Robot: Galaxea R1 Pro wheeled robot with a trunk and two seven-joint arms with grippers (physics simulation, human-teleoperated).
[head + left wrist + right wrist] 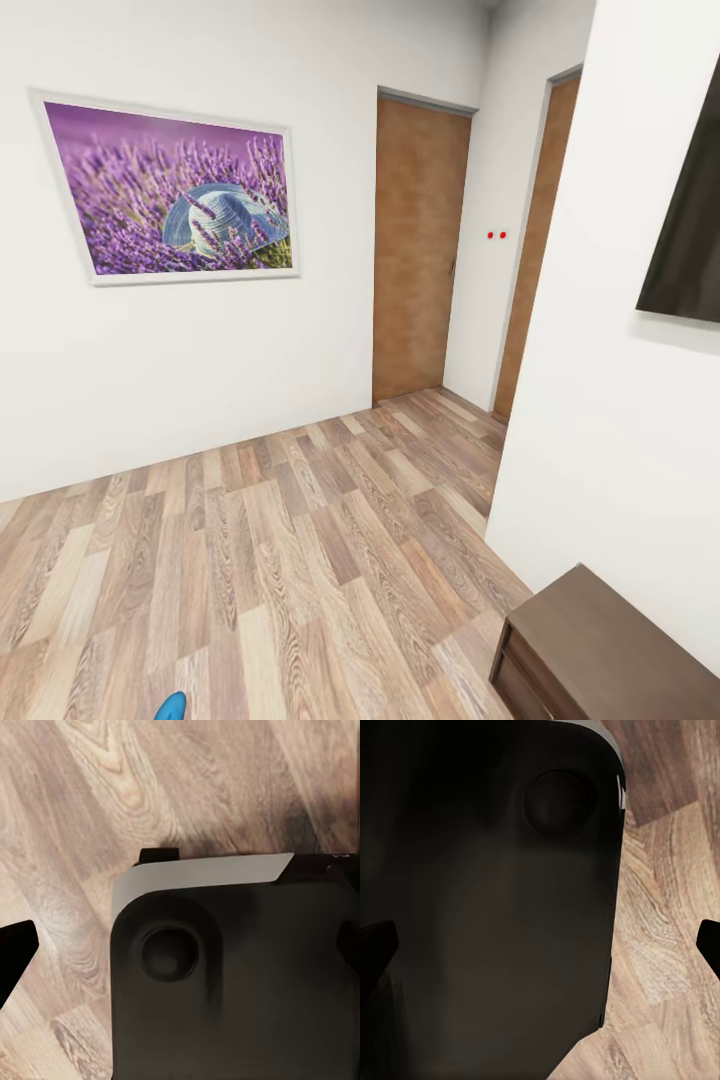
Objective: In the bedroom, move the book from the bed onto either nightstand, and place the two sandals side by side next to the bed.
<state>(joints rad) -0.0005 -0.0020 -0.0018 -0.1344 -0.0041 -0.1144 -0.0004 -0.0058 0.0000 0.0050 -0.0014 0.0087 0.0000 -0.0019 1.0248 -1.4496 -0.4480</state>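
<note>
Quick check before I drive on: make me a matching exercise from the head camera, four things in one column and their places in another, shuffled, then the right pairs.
Things:
1. lavender picture
2. wooden door
3. dark cabinet
4. blue sandal

Places:
A. at the bottom edge of the view, on the floor
B. low at the right, against the white wall
C. hanging on the left wall
D. straight ahead, at the far end of the plank floor

Pairs: 1-C, 2-D, 3-B, 4-A
</note>
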